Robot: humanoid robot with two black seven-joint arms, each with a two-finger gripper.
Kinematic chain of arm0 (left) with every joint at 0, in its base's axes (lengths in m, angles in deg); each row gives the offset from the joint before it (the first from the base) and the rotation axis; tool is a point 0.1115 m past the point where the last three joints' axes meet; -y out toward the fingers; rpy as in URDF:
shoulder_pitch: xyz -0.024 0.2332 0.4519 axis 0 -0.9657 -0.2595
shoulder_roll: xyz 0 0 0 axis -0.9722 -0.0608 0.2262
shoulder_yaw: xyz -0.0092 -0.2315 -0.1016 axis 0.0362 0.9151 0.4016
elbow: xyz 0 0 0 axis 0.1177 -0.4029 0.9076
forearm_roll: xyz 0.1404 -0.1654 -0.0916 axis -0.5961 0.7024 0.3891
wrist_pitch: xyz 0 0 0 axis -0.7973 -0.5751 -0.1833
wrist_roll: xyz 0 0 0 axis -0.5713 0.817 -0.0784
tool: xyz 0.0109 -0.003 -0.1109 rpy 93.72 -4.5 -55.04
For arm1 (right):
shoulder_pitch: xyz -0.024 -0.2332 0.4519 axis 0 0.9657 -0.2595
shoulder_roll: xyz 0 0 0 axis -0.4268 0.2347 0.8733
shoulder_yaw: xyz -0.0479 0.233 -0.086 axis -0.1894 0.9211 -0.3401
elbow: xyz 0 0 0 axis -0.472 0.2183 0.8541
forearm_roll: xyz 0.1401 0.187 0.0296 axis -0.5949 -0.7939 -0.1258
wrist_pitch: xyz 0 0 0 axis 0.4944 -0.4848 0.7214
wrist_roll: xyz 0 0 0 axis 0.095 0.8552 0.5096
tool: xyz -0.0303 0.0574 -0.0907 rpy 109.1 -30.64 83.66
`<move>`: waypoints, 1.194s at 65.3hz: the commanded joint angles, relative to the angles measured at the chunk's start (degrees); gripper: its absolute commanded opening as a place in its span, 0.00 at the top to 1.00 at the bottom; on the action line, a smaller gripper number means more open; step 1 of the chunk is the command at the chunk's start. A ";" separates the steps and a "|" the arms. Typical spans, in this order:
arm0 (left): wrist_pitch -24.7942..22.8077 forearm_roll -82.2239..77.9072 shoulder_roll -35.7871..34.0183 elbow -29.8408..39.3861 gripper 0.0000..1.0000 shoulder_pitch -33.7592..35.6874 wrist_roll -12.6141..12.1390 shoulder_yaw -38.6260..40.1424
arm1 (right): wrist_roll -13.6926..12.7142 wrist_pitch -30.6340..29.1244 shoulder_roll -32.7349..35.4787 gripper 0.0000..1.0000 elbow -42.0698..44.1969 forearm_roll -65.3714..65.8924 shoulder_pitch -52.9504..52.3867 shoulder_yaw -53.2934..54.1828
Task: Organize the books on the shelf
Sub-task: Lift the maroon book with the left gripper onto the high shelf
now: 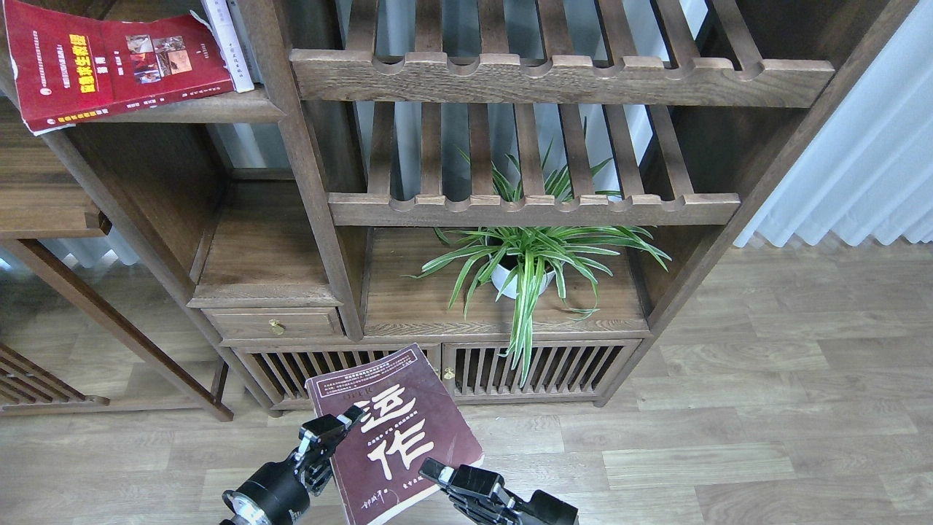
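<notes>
Two books on shelf (219,109) upper left: red book (109,62) lying flat, overhanging front edge, white book (226,40) upright just behind. Maroon book (397,430) held low over floor, left gripper (332,430) clamping its left edge, right gripper (444,477) at its lower right edge; right grip unclear.

Maroon book (397,437) held in left hand (337,426), right hand (437,472) at its edge, grip unclear.

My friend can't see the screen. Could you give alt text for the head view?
The left of two black grippers holds a maroon book before a dark wooden bookcase; whether the right one grips it too is unclear. A red book lies on its upper left shelf; a potted plant sits lower.
</notes>
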 commanded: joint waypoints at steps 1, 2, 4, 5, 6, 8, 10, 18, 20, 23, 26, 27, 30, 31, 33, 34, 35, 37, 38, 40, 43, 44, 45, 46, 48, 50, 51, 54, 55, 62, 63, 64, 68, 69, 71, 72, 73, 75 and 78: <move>-0.04 -0.08 -8.49 4.33 0.96 3.09 0.05 3.88 | -0.05 -0.01 -0.01 0.05 0.19 1.88 -0.42 -0.22; -0.04 -0.08 -9.29 4.59 0.96 3.62 0.14 3.97 | -0.14 -0.01 -0.01 0.05 0.19 1.97 -0.42 -0.31; -0.04 -0.08 -11.22 5.30 0.96 5.29 0.14 4.15 | -0.14 -0.01 -0.01 0.04 0.27 1.97 -0.50 -0.31; -0.04 -0.08 -11.66 5.47 0.96 5.65 0.14 4.15 | -0.14 -0.01 -0.01 0.04 0.27 1.97 -0.50 -0.31; -0.04 0.00 -12.89 5.82 0.96 7.04 0.49 4.32 | -0.14 -0.01 -0.01 0.04 0.36 1.97 -0.59 -0.31; -0.04 0.00 -13.95 6.00 0.96 8.37 0.75 4.41 | -0.14 -0.01 -0.01 0.04 0.54 1.97 -0.77 -0.31; -0.04 0.18 -15.62 6.09 0.96 10.74 0.93 4.32 | -0.14 -0.01 -0.01 0.04 0.80 2.06 -1.03 -0.31; -0.04 0.27 -18.43 6.09 0.96 18.12 1.28 3.53 | -0.14 -0.01 -0.01 0.04 1.59 2.15 -2.17 -0.39; -0.04 0.27 -18.44 6.09 0.96 19.35 1.28 3.44 | -0.14 -0.01 -0.01 0.04 1.59 2.15 -2.26 -0.39; -0.04 0.27 -18.70 6.09 0.96 21.20 1.28 3.44 | -0.14 -0.01 -0.01 0.04 1.68 2.15 -2.44 -0.39; -0.04 0.27 -19.05 6.00 0.95 23.05 1.28 3.44 | -0.14 -0.01 -0.01 0.04 1.68 2.15 -2.44 -0.39; -0.04 0.27 -19.22 6.00 0.95 23.57 1.28 3.44 | -0.14 -0.01 -0.01 0.04 1.68 2.15 -2.44 -0.39; -0.04 0.27 -20.01 5.65 0.95 25.25 1.28 3.44 | -0.14 -0.01 -0.01 0.04 1.68 2.15 -2.44 -0.31; -0.04 0.36 -20.45 5.48 0.95 25.95 1.28 3.44 | -0.14 -0.01 -0.01 0.04 1.68 2.15 -2.35 -0.22; -0.04 0.44 -20.89 5.39 0.95 26.48 1.28 3.62 | -0.14 -0.01 -0.01 0.04 1.77 2.15 -2.26 -0.22; -0.04 0.53 -21.07 5.39 0.95 26.57 1.28 3.62 | -0.14 -0.01 -0.01 0.04 1.77 2.15 -2.18 -0.13; -0.04 0.53 -21.42 5.21 0.95 26.65 1.28 3.79 | -0.14 -0.01 -0.01 0.04 1.86 2.15 -2.00 -0.13; -0.04 0.53 -22.38 5.04 0.95 26.66 1.10 4.32 | -0.05 -0.01 -0.01 0.04 1.94 2.15 -1.82 0.04; -0.04 0.53 -22.48 5.03 0.95 26.66 1.10 4.41 | -0.14 -0.01 -0.01 0.04 1.94 2.15 -1.82 0.05; -0.04 0.44 -23.09 5.03 0.95 26.66 0.84 4.76 | -0.05 -0.01 -0.01 0.04 1.94 2.15 -1.82 0.05; -0.04 0.53 -23.97 5.03 0.95 26.83 0.75 5.37 | -0.14 -0.01 -0.01 0.04 1.94 2.15 -1.82 0.05; -0.04 0.44 -24.06 5.03 0.95 26.83 0.75 5.55 | -0.05 -0.01 -0.01 0.04 1.94 2.15 -1.82 0.05; -0.04 0.44 -24.50 5.03 0.95 27.01 0.75 5.99 | -0.05 -0.01 -0.01 0.04 1.94 2.15 -1.82 0.05; -0.04 0.44 -24.67 4.95 0.95 27.09 0.75 6.25 | -0.14 -0.01 -0.01 0.04 1.94 2.15 -1.82 0.05; -0.04 0.44 -25.20 4.86 0.95 27.62 0.75 6.78 | -0.14 -0.01 -0.01 0.04 1.94 2.15 -1.82 0.05; -0.04 0.44 -25.73 4.77 0.95 28.32 0.75 7.13 | -0.05 -0.01 -0.01 0.04 1.94 2.15 -1.82 0.05; -0.04 0.44 -25.82 4.77 0.95 28.59 0.75 7.31 | -0.05 -0.01 -0.01 0.04 1.94 2.15 -1.82 0.05; -0.04 0.44 -26.78 4.25 0.95 30.08 0.84 7.49 | -0.14 -0.01 -0.01 0.04 1.94 2.15 -1.82 0.05; -0.04 0.44 -27.05 4.16 0.95 30.34 0.84 7.49 | -0.14 -0.01 -0.01 0.04 1.94 2.15 -1.82 0.05; -0.04 0.44 -28.19 2.84 0.95 33.33 0.93 7.31 | -0.14 -0.01 -0.01 0.04 1.94 2.15 -1.82 0.05; -0.04 0.44 -28.19 2.75 0.95 33.77 0.93 7.31 | -0.05 -0.01 -0.01 0.04 1.94 2.15 -1.82 0.05; -0.04 0.44 -28.19 2.66 0.95 33.95 0.93 7.31 | -0.05 -0.01 -0.01 0.04 1.94 2.15 -1.82 0.05; -0.04 0.44 -28.19 2.57 0.95 34.74 0.93 7.31 | -0.05 -0.01 -0.01 0.04 1.94 2.15 -1.74 0.05; -0.04 0.44 -28.19 2.49 0.95 34.92 0.93 7.31 | -0.05 -0.01 -0.01 0.04 1.94 2.15 -1.82 0.13; -0.04 0.44 -28.19 2.49 0.95 35.18 1.02 7.40 | -0.14 -0.01 -0.01 0.04 1.94 2.15 -1.73 0.13; -0.04 0.44 -28.19 2.49 0.95 35.27 1.02 7.49 | -0.14 -0.01 -0.01 0.04 1.94 2.15 -1.73 0.13; -0.04 0.44 -28.19 2.49 0.95 35.44 1.02 7.49 | -0.14 -0.01 -0.01 0.04 1.94 2.15 -1.73 0.13; -0.04 0.44 -28.19 2.49 0.95 35.71 1.02 7.49 | -0.05 -0.01 -0.01 0.04 1.94 2.15 -1.73 0.13; -0.04 0.44 -28.10 2.40 0.95 36.06 1.02 7.66 | -0.05 -0.01 -0.01 0.04 1.94 2.15 -1.73 0.13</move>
